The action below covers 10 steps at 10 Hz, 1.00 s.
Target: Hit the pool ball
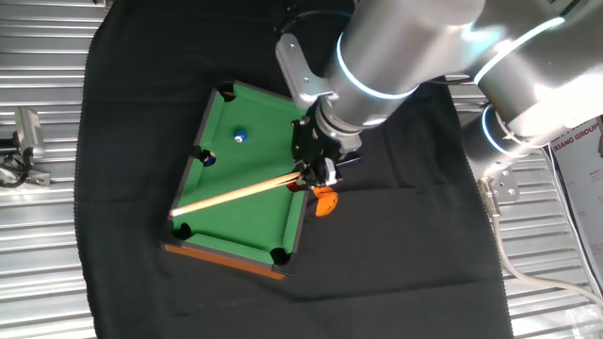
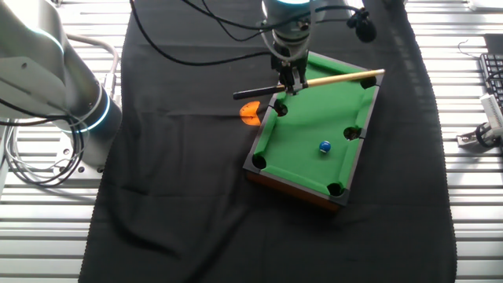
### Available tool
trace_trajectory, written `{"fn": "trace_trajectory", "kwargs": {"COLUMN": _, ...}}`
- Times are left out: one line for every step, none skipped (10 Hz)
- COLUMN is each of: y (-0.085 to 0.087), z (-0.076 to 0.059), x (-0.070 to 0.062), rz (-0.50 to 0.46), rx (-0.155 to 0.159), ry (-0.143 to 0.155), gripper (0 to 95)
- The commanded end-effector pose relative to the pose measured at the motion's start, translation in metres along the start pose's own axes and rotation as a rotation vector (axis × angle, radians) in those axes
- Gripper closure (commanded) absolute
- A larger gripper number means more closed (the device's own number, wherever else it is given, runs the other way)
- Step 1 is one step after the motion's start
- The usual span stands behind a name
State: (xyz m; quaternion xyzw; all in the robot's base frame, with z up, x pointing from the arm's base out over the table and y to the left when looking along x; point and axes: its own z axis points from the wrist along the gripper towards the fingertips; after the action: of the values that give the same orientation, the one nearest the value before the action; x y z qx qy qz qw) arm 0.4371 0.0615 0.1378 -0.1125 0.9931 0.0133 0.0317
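Currently the step in hand looks like lining up the shot. Nearest in the other fixed view, the pool ball (image 2: 324, 147) sits on the toy pool table (image 2: 302, 130), near a side pocket. Farther back, the gripper (image 2: 288, 85), fingers closed on the cue (image 2: 346, 78), holds it across the far end, well apart from the ball. Next, the tip must swing toward it.
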Motion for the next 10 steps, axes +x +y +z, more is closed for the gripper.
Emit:
{"fn": "trace_trajectory", "kwargs": {"y": -0.0015, "z": 0.0038, "x": -0.0027, "rz": -0.015, "rx": 0.01, "ry": 0.015, "gripper": 95.0}}
{"fn": "trace_trajectory", "kwargs": {"y": -0.0018, "z": 0.0038, "x": -0.0032, "rz": -0.013, "rx": 0.015, "ry": 0.019, "gripper": 95.0}}
{"fn": "trace_trajectory", "kwargs": {"y": -0.0025, "z": 0.0028, "x": -0.0047, "rz": -0.01, "rx": 0.007, "ry": 0.007, "gripper": 95.0}}
{"fn": "trace_trajectory", "kwargs": {"y": -0.0031, "z": 0.0029, "x": -0.0056, "rz": -0.006, "rx": 0.005, "ry": 0.01, "gripper": 95.0}}
{"fn": "trace_trajectory", "kwargs": {"y": -0.0031, "z": 0.0029, "x": -0.0056, "rz": -0.006, "rx": 0.005, "ry": 0.01, "gripper": 95.0}}
{"fn": "trace_trajectory", "kwargs": {"y": -0.003, "z": 0.0029, "x": -0.0056, "rz": -0.005, "rx": 0.011, "ry": 0.013, "gripper": 95.0}}
{"fn": "trace_trajectory", "kwargs": {"y": -0.0032, "z": 0.0033, "x": -0.0057, "rz": -0.001, "rx": 0.012, "ry": 0.017, "gripper": 95.0}}
{"fn": "trace_trajectory", "kwargs": {"y": -0.0036, "z": 0.004, "x": -0.0059, "rz": -0.005, "rx": 0.015, "ry": 0.018, "gripper": 95.0}}
{"fn": "trace_trajectory", "kwargs": {"y": -0.0035, "z": 0.0039, "x": -0.0059, "rz": -0.007, "rx": 0.013, "ry": 0.017, "gripper": 95.0}}
{"fn": "trace_trajectory", "kwargs": {"y": -0.0035, "z": 0.0039, "x": -0.0059, "rz": -0.012, "rx": 0.011, "ry": 0.02, "gripper": 95.0}}
